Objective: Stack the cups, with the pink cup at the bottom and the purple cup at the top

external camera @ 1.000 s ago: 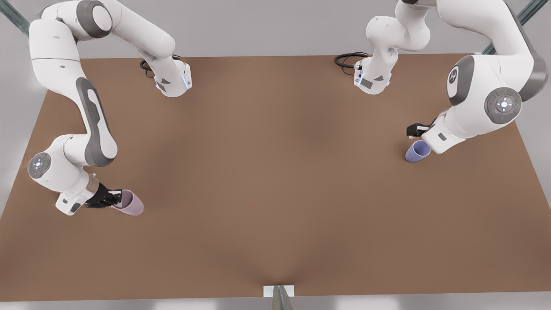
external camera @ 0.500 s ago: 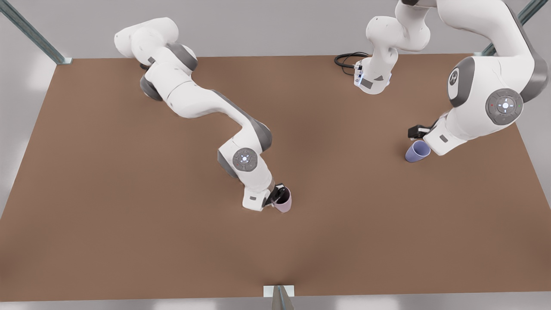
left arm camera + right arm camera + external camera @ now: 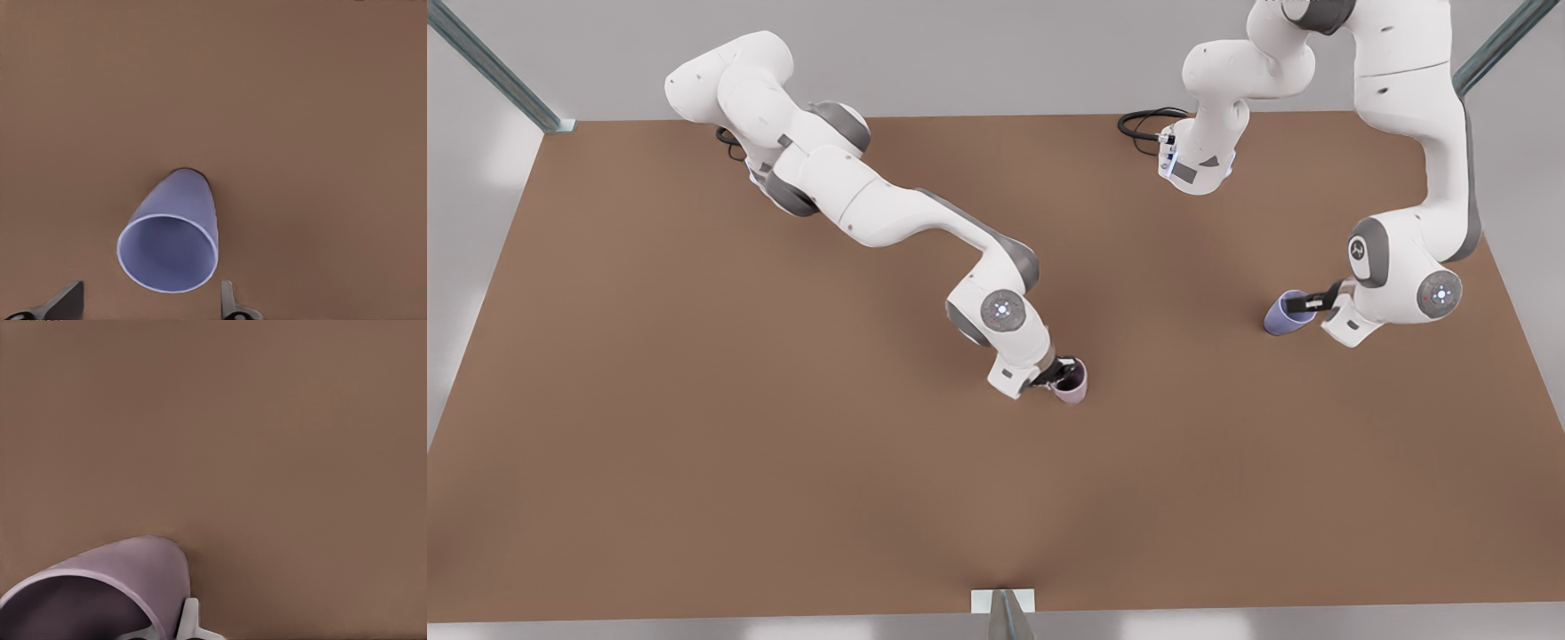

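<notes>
A broad brown table [image 3: 694, 462] takes up most of the front view, its surface matte and plain, with soft darker patches near the middle. Pale grey floor [image 3: 978, 62] borders it along the top of the frame and down both sides. A grey metal strut [image 3: 489, 67] runs diagonally in the upper left corner, and a second one [image 3: 1498, 36] slants in the upper right corner. A black cable [image 3: 1143, 123] loops on the table's far edge, right of centre (another dark loop [image 3: 729, 142] lies toward the upper left). At bottom centre, a small white bracket [image 3: 1003, 602] sits on the table's near edge.
</notes>
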You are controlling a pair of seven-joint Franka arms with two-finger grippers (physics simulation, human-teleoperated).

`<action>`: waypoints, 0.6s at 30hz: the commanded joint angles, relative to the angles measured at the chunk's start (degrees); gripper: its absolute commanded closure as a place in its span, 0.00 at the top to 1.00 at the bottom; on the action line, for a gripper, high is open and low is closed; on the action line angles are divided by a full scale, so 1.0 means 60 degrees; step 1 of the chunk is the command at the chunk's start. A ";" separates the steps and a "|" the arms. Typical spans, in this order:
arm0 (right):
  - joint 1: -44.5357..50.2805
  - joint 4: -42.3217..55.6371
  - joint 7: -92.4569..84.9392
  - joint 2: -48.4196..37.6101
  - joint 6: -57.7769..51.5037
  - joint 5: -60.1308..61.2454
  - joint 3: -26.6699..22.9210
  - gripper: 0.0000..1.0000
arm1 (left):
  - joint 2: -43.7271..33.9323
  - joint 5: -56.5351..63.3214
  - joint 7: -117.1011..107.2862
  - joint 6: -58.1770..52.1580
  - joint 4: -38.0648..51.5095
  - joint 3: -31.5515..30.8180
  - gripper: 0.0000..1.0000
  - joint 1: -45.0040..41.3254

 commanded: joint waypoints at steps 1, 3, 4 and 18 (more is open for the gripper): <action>0.0020 -0.0023 0.3358 0.0017 0.0544 0.0061 -0.0034 0.21 | 0.0119 0.0009 0.1398 0.2239 -0.0258 0.0055 1.00 0.0187; 0.0020 -0.0038 0.3329 0.0076 0.0544 0.0061 -0.0020 0.21 | 0.0134 0.0009 0.1530 0.2254 -0.0419 0.0128 1.00 0.0232; 0.0020 -0.0038 0.3329 0.0149 0.0574 0.0076 -0.0005 0.21 | 0.0192 0.0009 0.1530 0.2283 -0.0463 0.0128 1.00 0.0232; 0.0225 -0.0053 0.3387 0.0135 0.0808 0.0061 -0.0108 0.77 | 0.0529 -0.0137 0.1427 0.2503 -0.0698 0.0114 0.23 0.0261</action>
